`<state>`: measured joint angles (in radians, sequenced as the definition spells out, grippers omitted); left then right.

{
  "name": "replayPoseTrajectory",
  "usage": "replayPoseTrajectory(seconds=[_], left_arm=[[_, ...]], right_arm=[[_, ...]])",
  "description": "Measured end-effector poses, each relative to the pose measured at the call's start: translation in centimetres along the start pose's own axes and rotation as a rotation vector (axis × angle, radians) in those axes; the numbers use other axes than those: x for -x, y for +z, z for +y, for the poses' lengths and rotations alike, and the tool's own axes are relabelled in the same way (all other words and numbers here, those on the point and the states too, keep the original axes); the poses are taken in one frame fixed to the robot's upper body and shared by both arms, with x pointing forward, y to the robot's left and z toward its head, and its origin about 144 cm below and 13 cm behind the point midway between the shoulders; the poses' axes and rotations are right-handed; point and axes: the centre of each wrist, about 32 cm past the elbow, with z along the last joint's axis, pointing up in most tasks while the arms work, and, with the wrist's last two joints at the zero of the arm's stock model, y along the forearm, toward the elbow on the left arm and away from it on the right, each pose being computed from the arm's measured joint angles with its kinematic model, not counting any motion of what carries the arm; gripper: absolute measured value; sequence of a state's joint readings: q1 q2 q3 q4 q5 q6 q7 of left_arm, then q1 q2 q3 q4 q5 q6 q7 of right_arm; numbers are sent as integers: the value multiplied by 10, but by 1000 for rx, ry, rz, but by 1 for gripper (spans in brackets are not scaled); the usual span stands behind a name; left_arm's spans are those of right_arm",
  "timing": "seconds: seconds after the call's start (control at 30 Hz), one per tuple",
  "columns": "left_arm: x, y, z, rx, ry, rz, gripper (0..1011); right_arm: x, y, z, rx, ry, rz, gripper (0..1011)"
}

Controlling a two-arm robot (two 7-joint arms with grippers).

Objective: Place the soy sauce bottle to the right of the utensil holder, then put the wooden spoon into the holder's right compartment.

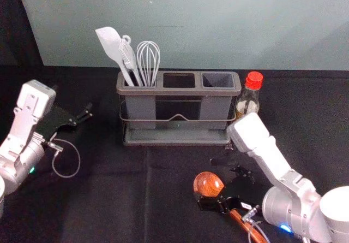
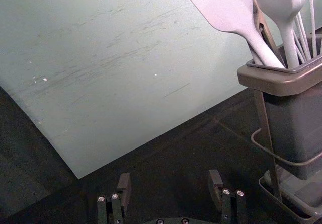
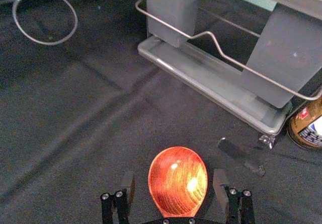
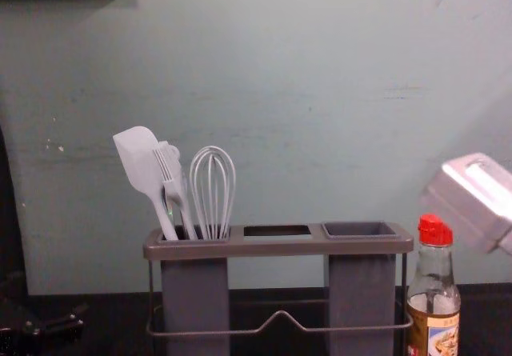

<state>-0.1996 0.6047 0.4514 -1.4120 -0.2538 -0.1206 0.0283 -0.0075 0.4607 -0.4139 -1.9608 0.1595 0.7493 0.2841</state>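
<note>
Before the utensil holder (image 1: 180, 91), the wooden spoon's bowl (image 1: 207, 185) lay between the right gripper's (image 1: 218, 182) parted jaws; the left gripper (image 1: 81, 117), left of the holder, had its jaws apart.

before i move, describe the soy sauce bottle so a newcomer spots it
Find the long, dark grey utensil holder. Just to its right stands a clear glass bottle. Its bright red cap sets it apart from the pale grey utensils.

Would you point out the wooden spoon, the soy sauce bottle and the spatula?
Wooden spoon (image 3: 177, 182): right wrist view, the bowl.
Soy sauce bottle (image 4: 435, 230): chest view, the red cap.
Spatula (image 4: 139, 160): chest view, the blade.
</note>
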Motion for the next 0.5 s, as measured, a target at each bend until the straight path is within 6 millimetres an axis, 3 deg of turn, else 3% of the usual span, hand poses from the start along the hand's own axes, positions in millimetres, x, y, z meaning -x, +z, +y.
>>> replayPoseTrajectory(seconds=[0.5], left_arm=[[0,0,0,0,0,0,1005]], right_arm=[[3,13,20,88,-10,33,1003]])
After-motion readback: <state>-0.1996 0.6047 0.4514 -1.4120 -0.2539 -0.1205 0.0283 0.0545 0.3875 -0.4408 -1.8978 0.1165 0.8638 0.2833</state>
